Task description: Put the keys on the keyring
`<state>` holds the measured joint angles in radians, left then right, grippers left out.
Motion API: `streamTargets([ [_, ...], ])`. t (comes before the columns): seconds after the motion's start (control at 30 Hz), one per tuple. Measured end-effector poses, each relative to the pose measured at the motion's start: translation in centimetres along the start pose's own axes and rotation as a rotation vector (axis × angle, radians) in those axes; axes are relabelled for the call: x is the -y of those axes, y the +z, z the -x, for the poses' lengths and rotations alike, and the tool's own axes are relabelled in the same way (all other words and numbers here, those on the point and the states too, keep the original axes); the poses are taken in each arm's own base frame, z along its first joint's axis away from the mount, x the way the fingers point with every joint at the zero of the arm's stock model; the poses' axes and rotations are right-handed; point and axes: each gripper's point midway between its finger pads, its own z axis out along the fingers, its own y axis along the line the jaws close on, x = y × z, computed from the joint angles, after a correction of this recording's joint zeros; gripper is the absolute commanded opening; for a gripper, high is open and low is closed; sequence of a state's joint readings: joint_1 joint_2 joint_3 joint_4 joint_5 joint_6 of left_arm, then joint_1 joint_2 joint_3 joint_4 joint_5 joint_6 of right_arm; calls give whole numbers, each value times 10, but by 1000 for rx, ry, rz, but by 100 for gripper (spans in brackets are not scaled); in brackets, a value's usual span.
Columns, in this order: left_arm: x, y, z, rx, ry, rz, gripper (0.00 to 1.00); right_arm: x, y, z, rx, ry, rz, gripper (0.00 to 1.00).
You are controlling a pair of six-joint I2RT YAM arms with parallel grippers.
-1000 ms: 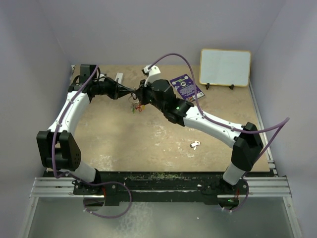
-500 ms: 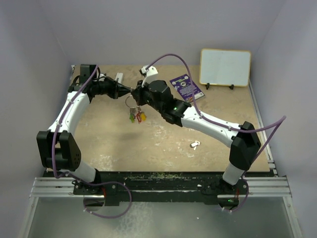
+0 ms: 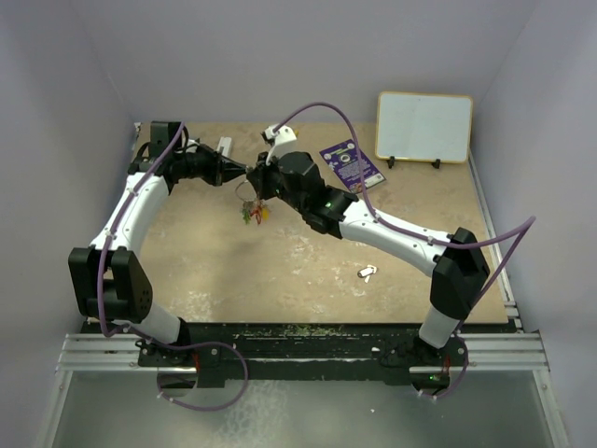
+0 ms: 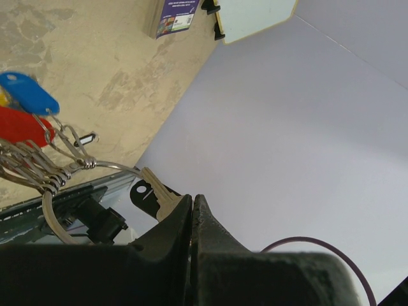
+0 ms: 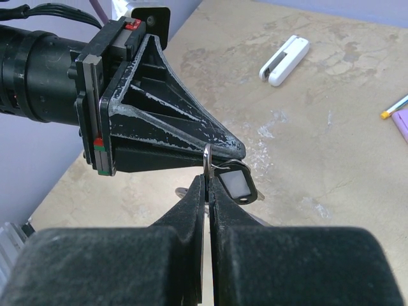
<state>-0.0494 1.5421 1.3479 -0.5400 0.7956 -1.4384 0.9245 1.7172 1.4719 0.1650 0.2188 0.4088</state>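
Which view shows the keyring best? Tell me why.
Left wrist: the keyring arcs close up, with tagged keys hanging on it. The top view shows only a tiny far-off loop. The right wrist shows the ring only as a thin metal sliver, edge-on, with a tagged key beside it.

L wrist: blue tag [image 4: 25, 92] blurred, red tag [image 4: 19, 126] cut by frame edge; keyring [image 4: 46, 213] partly behind left end effector [image 4: 192, 199]; from top, keys [image 3: 254, 213] too small to sep

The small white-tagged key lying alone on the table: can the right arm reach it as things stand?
Probably not yet: nothing blocks the way to the small white-tagged key, but the right gripper is shut on the thin silvery keyring.
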Motion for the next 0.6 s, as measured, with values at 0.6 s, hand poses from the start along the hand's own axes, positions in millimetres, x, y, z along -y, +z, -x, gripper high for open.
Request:
streamTargets([
  [0.6,-2,-3,-2,7,-2,3,4,4,0,4,15,1,-23,0],
])
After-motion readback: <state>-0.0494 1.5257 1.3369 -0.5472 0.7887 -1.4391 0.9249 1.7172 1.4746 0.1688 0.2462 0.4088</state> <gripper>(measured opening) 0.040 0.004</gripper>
